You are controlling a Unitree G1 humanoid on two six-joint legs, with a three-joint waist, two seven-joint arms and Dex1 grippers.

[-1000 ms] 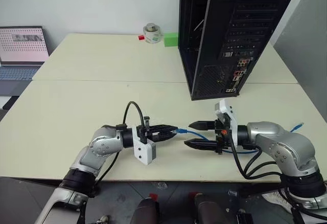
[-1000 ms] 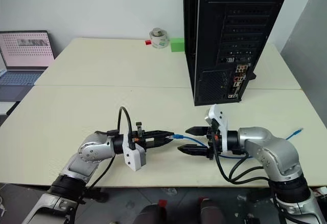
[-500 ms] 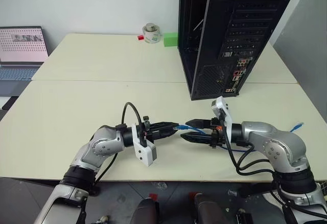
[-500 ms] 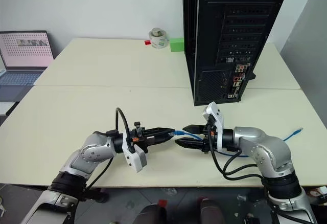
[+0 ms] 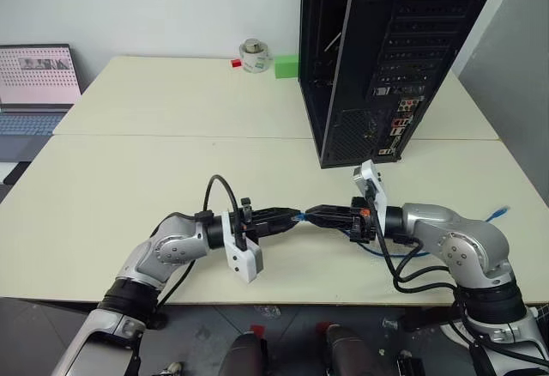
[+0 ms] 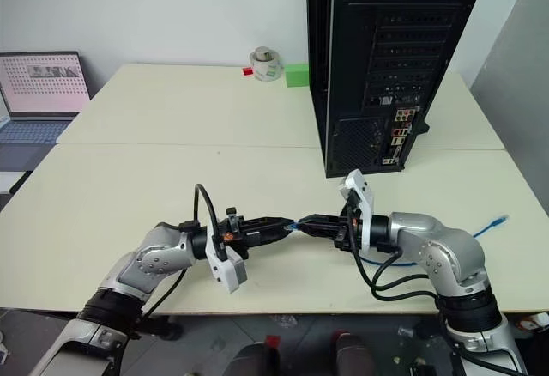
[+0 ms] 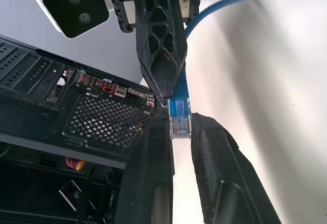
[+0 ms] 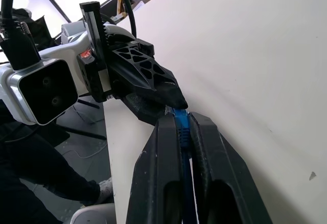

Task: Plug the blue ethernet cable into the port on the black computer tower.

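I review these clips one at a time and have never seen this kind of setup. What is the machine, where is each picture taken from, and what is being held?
This is a two-armed humanoid robot. The two wide pictures come from a stereo camera on its head, looking down over a cream table. The two close pictures come from cameras on its wrists, looking along each hand's black fingers.

On the table stands the black computer tower, its rear connectors facing the robot. At the far edge sit a roll of tape, a green block and a small red block. A laptop is open at the left.

The left hand and the right hand meet tip to tip above the table. Both are shut on the blue ethernet cable: the left on its clear plug, the right on the cord just behind it. The cable's other end lies at the right.
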